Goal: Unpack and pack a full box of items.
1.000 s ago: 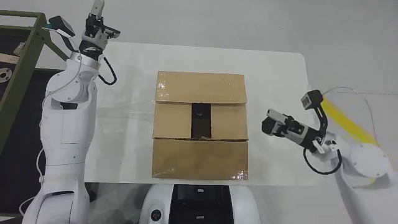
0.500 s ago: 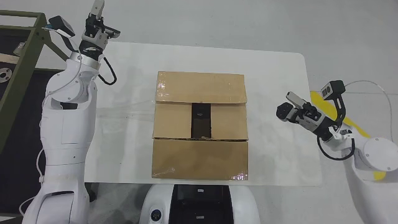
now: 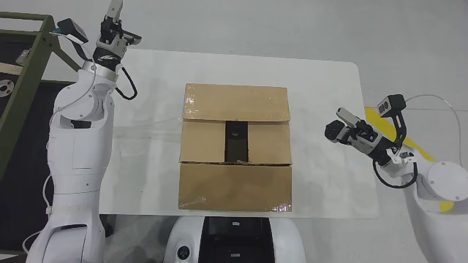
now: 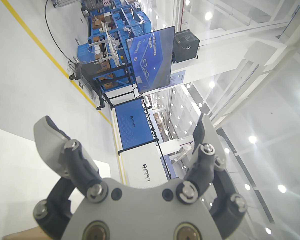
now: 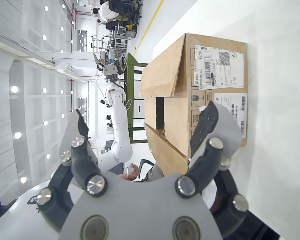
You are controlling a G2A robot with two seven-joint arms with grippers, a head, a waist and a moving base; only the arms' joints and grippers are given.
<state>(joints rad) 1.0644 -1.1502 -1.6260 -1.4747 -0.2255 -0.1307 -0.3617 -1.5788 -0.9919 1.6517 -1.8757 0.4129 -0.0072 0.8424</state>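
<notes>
Looking down on the cell, I have the cardboard box (image 3: 235,146) sitting about mid-way across the white table (image 3: 329,88). Its two long outer flaps (image 3: 235,102) are lifted part-way. The two inner flaps (image 3: 205,141) lie flat, with a dark gap (image 3: 236,140) between them. I cannot make out what is inside through that gap.

My right gripper (image 5: 143,111) hangs off to the right of the box, apart from it and facing the side that carries the shipping labels (image 5: 217,68). Its jaws are spread wide and hold nothing. My left gripper (image 4: 123,123) is well away from the box, past its far left corner, raised and pointed up at the hall ceiling. It too is spread wide and empty.

No item lies out beside the box, so I judge the unpacking as barely begun, with only the outer flaps loosened. Left to do, as I read it: fold the inner flaps back, lift everything out, then put it all back in and close up.
</notes>
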